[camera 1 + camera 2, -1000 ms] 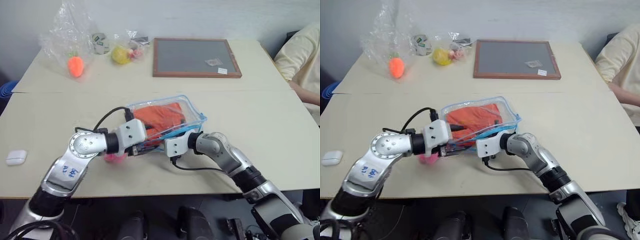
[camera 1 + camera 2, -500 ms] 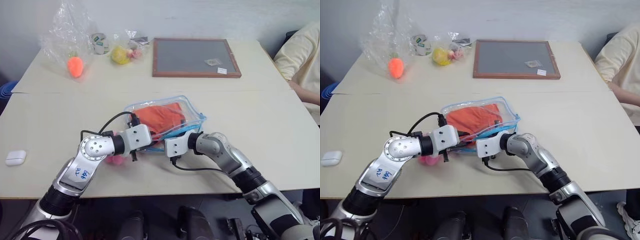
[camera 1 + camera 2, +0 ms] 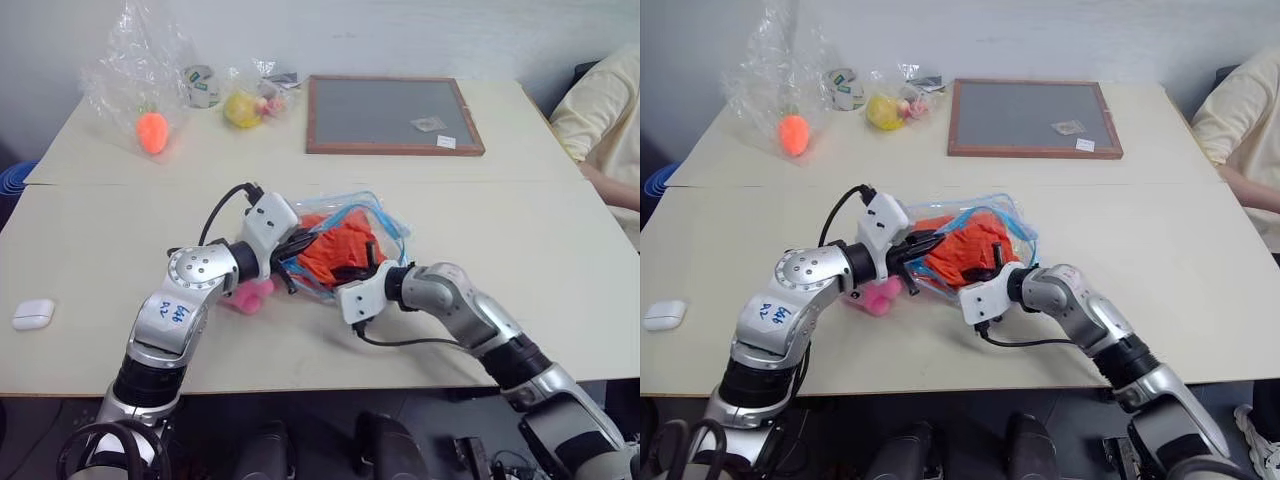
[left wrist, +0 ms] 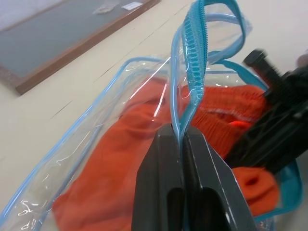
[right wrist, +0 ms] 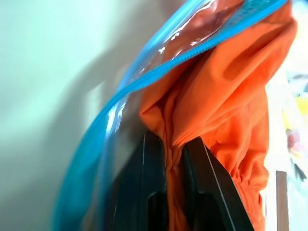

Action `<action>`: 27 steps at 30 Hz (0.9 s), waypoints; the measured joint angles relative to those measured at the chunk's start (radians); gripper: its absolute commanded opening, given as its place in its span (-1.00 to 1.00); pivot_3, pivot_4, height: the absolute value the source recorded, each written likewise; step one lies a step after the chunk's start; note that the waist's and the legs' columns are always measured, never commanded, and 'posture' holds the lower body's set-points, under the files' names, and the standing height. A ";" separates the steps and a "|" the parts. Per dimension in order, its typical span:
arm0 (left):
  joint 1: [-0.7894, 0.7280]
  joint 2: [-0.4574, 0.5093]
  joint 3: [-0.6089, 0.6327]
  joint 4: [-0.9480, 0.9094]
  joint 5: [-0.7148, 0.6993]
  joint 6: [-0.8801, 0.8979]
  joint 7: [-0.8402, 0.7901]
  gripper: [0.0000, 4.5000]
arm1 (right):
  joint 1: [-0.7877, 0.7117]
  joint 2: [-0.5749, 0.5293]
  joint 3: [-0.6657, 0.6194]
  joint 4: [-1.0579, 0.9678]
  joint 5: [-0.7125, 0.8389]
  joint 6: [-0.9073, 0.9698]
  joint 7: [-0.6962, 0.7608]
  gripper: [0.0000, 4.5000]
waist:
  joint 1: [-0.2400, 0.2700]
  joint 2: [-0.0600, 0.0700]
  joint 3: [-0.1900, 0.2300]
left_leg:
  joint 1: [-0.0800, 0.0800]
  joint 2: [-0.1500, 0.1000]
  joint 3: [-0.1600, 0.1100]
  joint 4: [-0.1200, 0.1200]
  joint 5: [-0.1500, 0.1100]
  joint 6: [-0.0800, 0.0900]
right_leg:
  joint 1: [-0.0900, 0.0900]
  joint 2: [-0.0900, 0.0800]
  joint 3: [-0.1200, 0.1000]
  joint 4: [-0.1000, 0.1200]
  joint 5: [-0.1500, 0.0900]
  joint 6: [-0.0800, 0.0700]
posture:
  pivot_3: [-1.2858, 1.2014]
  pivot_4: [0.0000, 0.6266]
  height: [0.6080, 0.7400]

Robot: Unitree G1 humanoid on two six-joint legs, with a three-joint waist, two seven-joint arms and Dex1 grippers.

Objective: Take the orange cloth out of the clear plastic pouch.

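Orange cloth (image 3: 335, 245) bulges from the open mouth of a clear plastic pouch (image 3: 385, 222) with light-blue zipper trim, near the middle of a pale bench (image 3: 520, 250). The left gripper (image 4: 182, 137) is closed flat on the pouch's blue zipper edge, pinching it and holding it up. The right gripper (image 5: 174, 154) is closed on a bunched fold of the cloth.

The task looks partly done: both grips are set and the pouch mouth is open, but most of the cloth sits inside the plastic. What is left, by my judgement, is to draw the cloth fully clear while the pouch is held back.

The head views show the whole layout: both arms meeting at the pouch, a pink plush toy (image 3: 248, 296) just beside the left arm, a framed board (image 3: 390, 113) further back, a bag with an orange carrot toy (image 3: 152, 131), and a person's sleeve (image 3: 605, 115) at the right edge. The wrist views add what the head views cannot settle: exactly what each gripper pinches, trim on the left, cloth on the right.
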 measured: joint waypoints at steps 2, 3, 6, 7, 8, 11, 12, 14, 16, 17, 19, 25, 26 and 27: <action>-0.001 0.000 -0.002 0.022 0.006 -0.001 0.011 -1.00 | 0.015 -0.035 -0.050 -0.099 0.085 0.061 0.069 -0.99 | 0.001 0.000 0.000 | 0.000 0.000 0.000 0.000 0.000 0.000 | 0.000 0.000 0.000 0.000 0.000 0.000 | 0.03 -0.52 1.00; -0.002 0.001 -0.003 0.030 0.008 -0.002 0.016 -1.00 | 0.018 -0.052 -0.074 -0.142 0.129 0.093 0.100 -0.99 | 0.000 0.000 0.000 | 0.000 0.000 0.000 0.000 0.000 0.000 | 0.000 0.000 0.000 0.000 0.000 0.000 | 0.03 -0.52 1.00; -0.004 0.001 -0.008 0.060 0.020 -0.023 0.030 -1.00 | 0.045 -0.087 -0.148 -0.285 0.283 0.252 0.197 -0.99 | 0.002 0.000 0.000 | 0.000 0.000 0.000 0.000 0.000 0.000 | 0.000 0.000 0.000 0.000 0.000 0.000 | 0.03 -0.52 1.00; -0.007 0.001 -0.017 0.068 0.030 -0.031 0.033 -1.00 | 0.068 -0.117 -0.180 -0.342 0.373 0.319 0.244 -0.99 | 0.006 0.001 0.000 | -0.001 0.000 -0.001 0.000 0.000 0.001 | 0.000 0.000 -0.001 -0.001 0.000 0.000 | 0.03 -0.52 1.00; -0.008 0.003 -0.023 0.079 0.037 -0.041 0.035 -1.00 | 0.099 -0.171 -0.226 -0.411 0.491 0.394 0.307 -0.99 | 0.012 0.001 0.001 | -0.001 -0.001 -0.001 0.000 -0.001 0.001 | 0.000 -0.001 -0.001 -0.001 0.000 0.000 | 0.03 -0.52 1.00; -0.004 0.023 -0.033 0.101 0.056 -0.060 0.031 -1.00 | 0.146 -0.338 -0.408 -0.515 0.809 0.604 0.463 -0.99 | 0.022 0.001 0.001 | -0.002 0.000 0.000 0.001 -0.002 0.004 | 0.000 -0.001 -0.001 -0.002 0.001 0.001 | 0.03 -0.52 1.00; -0.004 0.035 -0.041 0.100 0.063 -0.071 0.026 -1.00 | 0.143 -0.380 -0.463 -0.511 0.868 0.652 0.490 -0.99 | 0.022 0.001 0.001 | -0.001 0.000 0.000 0.001 -0.002 0.004 | 0.000 -0.001 -0.001 -0.003 0.001 0.001 | 0.03 -0.52 1.00; -0.002 0.064 -0.060 0.093 0.079 -0.099 0.006 -1.00 | 0.121 -0.472 -0.570 -0.443 0.977 0.753 0.548 -0.99 | 0.022 0.001 0.001 | -0.001 0.000 0.000 0.001 -0.003 0.004 | 0.001 -0.001 0.000 -0.003 0.001 0.000 | 0.03 -0.52 1.00; 0.006 0.099 -0.071 0.075 0.085 -0.130 -0.025 -1.00 | 0.078 -0.579 -0.634 -0.266 1.000 0.796 0.598 -0.99 | 0.022 0.001 0.001 | -0.001 0.000 0.000 0.001 -0.003 0.004 | 0.000 -0.002 0.000 -0.004 0.001 0.000 | 0.03 -0.52 1.00; 0.018 0.120 -0.071 0.060 0.087 -0.147 -0.040 -1.00 | 0.046 -0.614 -0.652 -0.165 0.987 0.786 0.611 -0.99 | 0.021 0.001 0.001 | -0.001 0.000 0.001 0.000 -0.003 0.004 | 0.000 -0.002 0.000 -0.004 0.001 0.000 | 0.03 -0.52 1.00; 0.027 0.155 -0.081 0.043 0.091 -0.181 -0.073 -1.00 | -0.022 -0.662 -0.650 0.034 0.915 0.707 0.622 -0.99 | 0.019 0.001 0.001 | -0.001 0.000 0.003 -0.001 -0.004 0.004 | -0.001 -0.001 0.001 -0.005 0.001 0.000 | 0.03 -0.52 1.00; 0.073 0.220 -0.103 0.024 0.121 -0.291 -0.144 -1.00 | -0.288 -0.645 -0.425 0.609 0.431 0.107 0.325 -0.99 | -0.004 0.002 0.002 | -0.001 -0.001 0.010 -0.004 -0.003 0.003 | -0.006 -0.001 0.005 -0.004 0.001 0.001 | 0.03 -0.52 1.00; 0.078 0.228 -0.108 0.019 0.126 -0.308 -0.155 -1.00 | -0.290 -0.628 -0.401 0.657 0.377 0.024 0.262 -0.99 | -0.005 0.002 0.002 | -0.001 0.000 0.011 -0.005 -0.003 0.003 | -0.007 -0.001 0.005 -0.005 0.001 0.001 | 0.03 -0.52 1.00; 0.084 0.240 -0.112 0.015 0.130 -0.324 -0.167 -0.90 | -0.280 -0.603 -0.387 0.685 0.337 -0.045 0.212 -0.99 | -0.007 0.002 0.002 | -0.001 0.001 0.013 -0.006 -0.003 0.002 | -0.007 0.000 0.005 -0.005 0.001 0.001 | 0.03 -0.52 1.00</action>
